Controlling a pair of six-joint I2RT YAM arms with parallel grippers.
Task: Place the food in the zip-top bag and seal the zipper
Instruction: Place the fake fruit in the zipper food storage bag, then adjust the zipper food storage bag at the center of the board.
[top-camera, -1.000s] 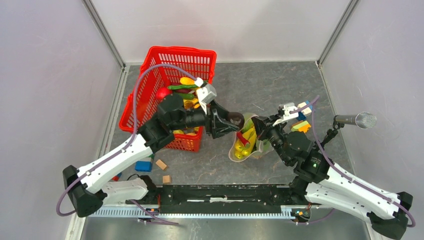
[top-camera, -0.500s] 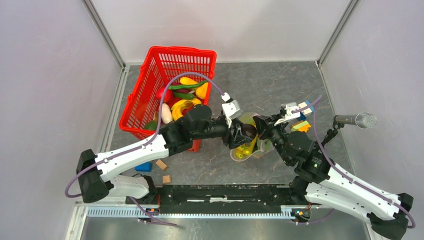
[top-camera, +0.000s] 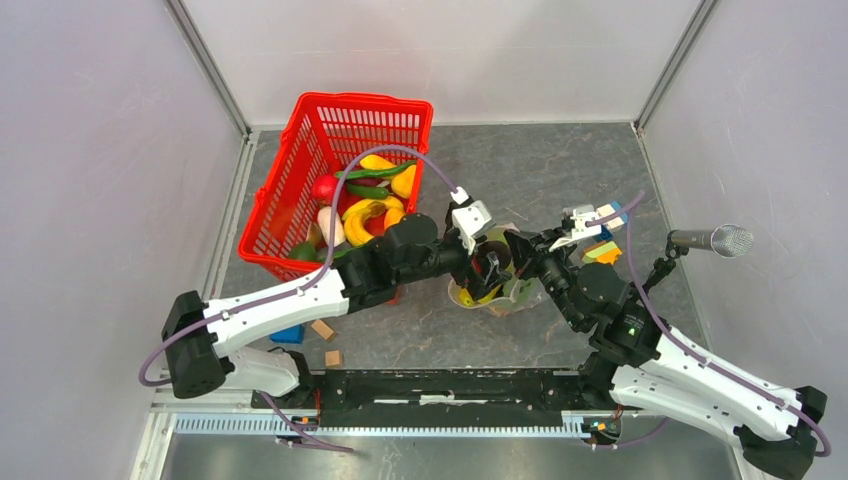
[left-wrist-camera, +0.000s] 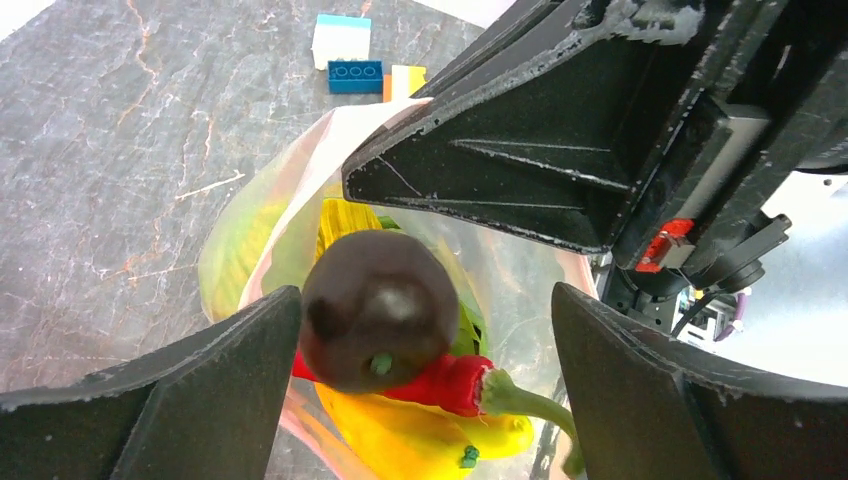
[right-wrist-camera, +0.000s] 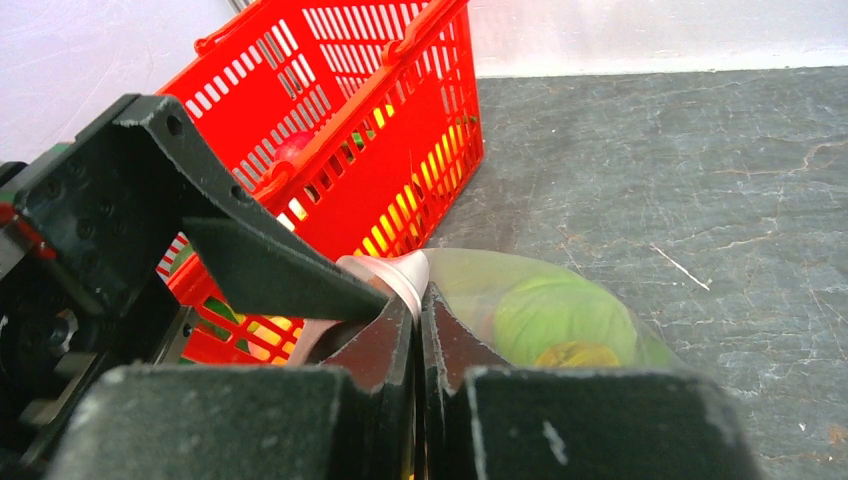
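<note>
The clear zip-top bag (top-camera: 500, 292) lies mid-table with its mouth held open. My right gripper (top-camera: 526, 252) is shut on the bag's pink zipper strip (right-wrist-camera: 405, 275) and holds that edge up. My left gripper (top-camera: 493, 266) is open over the mouth. A dark brown round food piece (left-wrist-camera: 375, 310) sits between its fingers, close to the left finger, on a red chili (left-wrist-camera: 450, 382) and a yellow banana (left-wrist-camera: 400, 440) inside the bag. A corn cob in green husk shows through the bag wall. More food (top-camera: 365, 208) lies in the red basket.
The red mesh basket (top-camera: 330, 105) stands at the back left, close behind my left arm. Small building blocks (top-camera: 603, 248) lie right of the bag, and others (top-camera: 290, 332) lie near the left arm's base. A microphone (top-camera: 712, 239) juts in from the right wall.
My left arm moved down and a little right over the bag, carrying the dark round piece. Its jaws have opened and the piece now rests in the bag mouth. My right gripper held still.
</note>
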